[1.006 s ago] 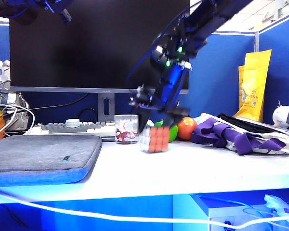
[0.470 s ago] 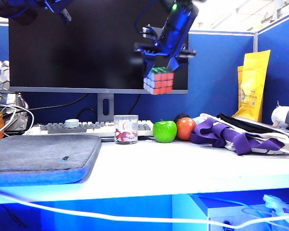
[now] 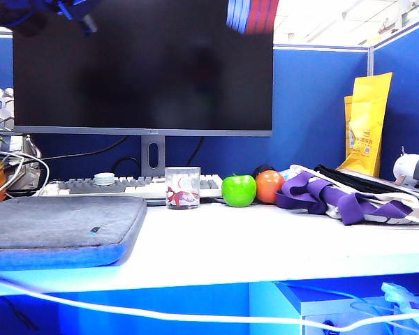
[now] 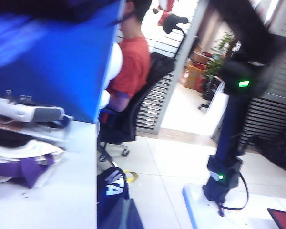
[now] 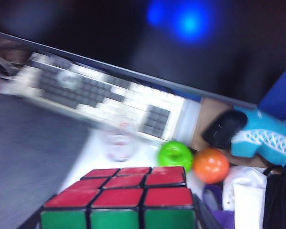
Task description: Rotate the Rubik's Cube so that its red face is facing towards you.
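Note:
The Rubik's Cube sits between the dark fingers of my right gripper, which is shut on it high above the desk. In the right wrist view its red face is turned at a slant toward the camera, with a green side nearer the lens. The exterior view catches only a blurred red and pale part of the cube at the top edge; the right gripper itself is out of that view. My left gripper is shut on nothing, held off to the side above the floor; its arm shows top left.
On the white desk stand a glass cup, a green apple, an orange, a keyboard and a large monitor. Purple cloth lies right, a grey sleeve left, a yellow bag behind.
My right gripper has lifted the cube from the desk beside the apple straight up to the top edge of the exterior view. The left arm has stayed put.

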{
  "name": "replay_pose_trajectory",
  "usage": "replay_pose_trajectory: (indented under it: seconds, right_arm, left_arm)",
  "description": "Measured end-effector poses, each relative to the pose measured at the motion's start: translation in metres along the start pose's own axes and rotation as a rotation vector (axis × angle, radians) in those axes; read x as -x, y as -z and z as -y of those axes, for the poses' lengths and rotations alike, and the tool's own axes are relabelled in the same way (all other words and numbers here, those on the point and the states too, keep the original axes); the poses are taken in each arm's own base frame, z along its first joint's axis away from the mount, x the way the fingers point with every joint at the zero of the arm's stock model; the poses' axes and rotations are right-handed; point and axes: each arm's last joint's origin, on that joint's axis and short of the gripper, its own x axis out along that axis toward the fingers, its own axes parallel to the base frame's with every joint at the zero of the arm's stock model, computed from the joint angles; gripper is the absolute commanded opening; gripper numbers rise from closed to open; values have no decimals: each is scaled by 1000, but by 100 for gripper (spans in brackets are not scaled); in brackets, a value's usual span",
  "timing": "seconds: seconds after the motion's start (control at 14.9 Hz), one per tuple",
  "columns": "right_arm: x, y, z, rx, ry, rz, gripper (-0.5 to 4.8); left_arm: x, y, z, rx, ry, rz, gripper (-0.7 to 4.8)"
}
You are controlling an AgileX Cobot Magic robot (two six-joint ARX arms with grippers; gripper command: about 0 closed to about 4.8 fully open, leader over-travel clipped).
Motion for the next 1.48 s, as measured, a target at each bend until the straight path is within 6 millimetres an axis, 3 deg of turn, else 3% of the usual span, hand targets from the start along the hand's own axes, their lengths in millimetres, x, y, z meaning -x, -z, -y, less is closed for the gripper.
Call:
replay_pose_trajectory:
  seconds: [0.2,0.27,0.34,0.47,0.54,0.6,0.74,0.87,1.01,1.07,1.14,1.34,1.48]
  right_arm:
    - [66,-2,-5,27,13,56,-1]
    - [81,12,-8,33,21,43,-1]
    - [88,38,-16,41,3,43,-1]
    - [61,105,-23,-34,-12,106,-1]
    - [39,132,-25,-66,-11,80,-1]
    - [6,174,-28,-115,-12,40,-1]
    - [-32,216,-33,-171,-12,34,-1]
    - [-74,235,-36,-201,14,110,-1]
    - [-101,257,-41,-214,19,113,-1]
    - [-113,257,-43,-226,26,213,-1]
    - [-119,260,-41,-234,31,240,-1]
    - [-142,295,-42,-245,48,120,-1]
    - [-145,287,-42,-258,45,133,-1]
  left_arm:
    - [5,0,0,4,-14,3,-5]
    - [7,0,0,7,-19,5,-5]
    - [9,-1,0,11,-24,6,-5]
    - [9,-1,0,19,-25,6,-5]
    - [9,-1,0,21,-25,6,-5]
    - [9,-1,0,22,-24,6,-6]
    - [9,-1,0,21,-25,6,-5]
    - [7,0,0,12,-20,5,-5]
    - [6,0,0,2,-17,4,-5]
    - [6,0,0,-1,-17,4,-5]
    - [6,0,0,-4,-17,4,-5]
    - [6,0,0,-21,-17,4,-5]
    - [6,0,0,-25,-17,4,-5]
